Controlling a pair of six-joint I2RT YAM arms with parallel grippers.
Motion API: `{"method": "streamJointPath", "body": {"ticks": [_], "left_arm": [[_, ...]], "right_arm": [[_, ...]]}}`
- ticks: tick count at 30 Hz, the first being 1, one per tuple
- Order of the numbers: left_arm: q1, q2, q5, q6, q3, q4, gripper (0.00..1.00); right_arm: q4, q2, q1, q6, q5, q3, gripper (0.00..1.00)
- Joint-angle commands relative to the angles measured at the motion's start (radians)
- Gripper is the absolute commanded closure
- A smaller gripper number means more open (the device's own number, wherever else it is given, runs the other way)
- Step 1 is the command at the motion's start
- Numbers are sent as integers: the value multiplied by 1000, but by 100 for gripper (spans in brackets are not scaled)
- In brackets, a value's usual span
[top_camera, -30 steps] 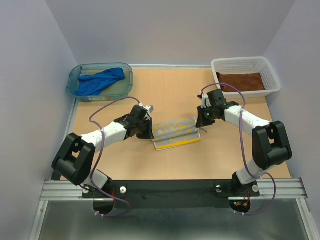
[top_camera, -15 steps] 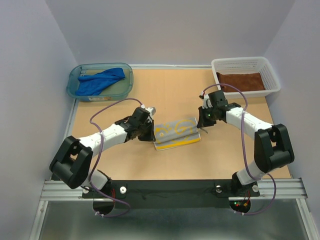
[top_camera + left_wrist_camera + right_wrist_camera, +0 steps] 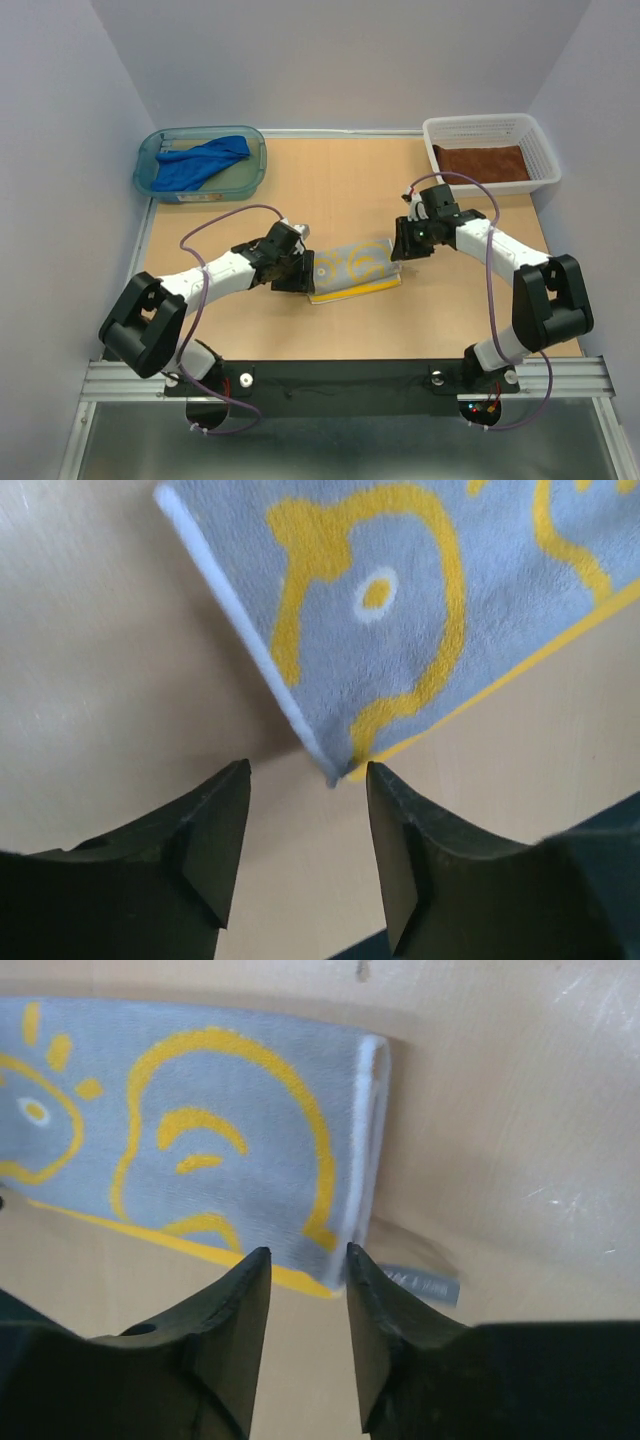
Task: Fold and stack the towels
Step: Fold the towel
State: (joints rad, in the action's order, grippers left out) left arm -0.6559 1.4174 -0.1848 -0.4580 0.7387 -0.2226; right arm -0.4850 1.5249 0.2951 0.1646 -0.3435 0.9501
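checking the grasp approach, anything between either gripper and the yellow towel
Nothing visible. The left gripper is open at the left corner of the yellow towel, the right gripper open at its right end.

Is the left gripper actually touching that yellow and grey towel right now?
Apart. The left wrist view shows the left gripper open, with bare table visible between it and the corner of the yellow and grey towel.

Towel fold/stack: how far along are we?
Done: the rust-brown towel lies flat in the white basket, and the yellow towel lies folded on the table. In hand: the left end effector and right end effector sit open at its two ends, gripping nothing. Left: the blue towel is crumpled in the teal tub, unfolded, and nothing is stacked yet.
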Motion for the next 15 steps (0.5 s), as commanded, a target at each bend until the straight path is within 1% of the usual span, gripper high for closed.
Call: {"method": "streamJointPath", "body": {"ticks": [1,4,7,11,14,15], "left_arm": [[-24,-126,-7,-19,50,-83,32],[-25,-179,13,-30,97,-106,32],[-25,-161,27,-18,160,-123,32],[-37,-80,22,-7,211,-110,42],[-48,-14,38,-2,232,-92,46],[-51,1,39,-4,231,-83,50]], "right_arm": [[-36,-81,15,13,-86,48,56],[-53,-94,59,24,-72,91,56],[-52,-71,82,50,-37,122,58],[-46,-2,124,72,53,136,60],[-33,44,148,91,86,131,60],[-14,50,150,99,113,109,61]]}}
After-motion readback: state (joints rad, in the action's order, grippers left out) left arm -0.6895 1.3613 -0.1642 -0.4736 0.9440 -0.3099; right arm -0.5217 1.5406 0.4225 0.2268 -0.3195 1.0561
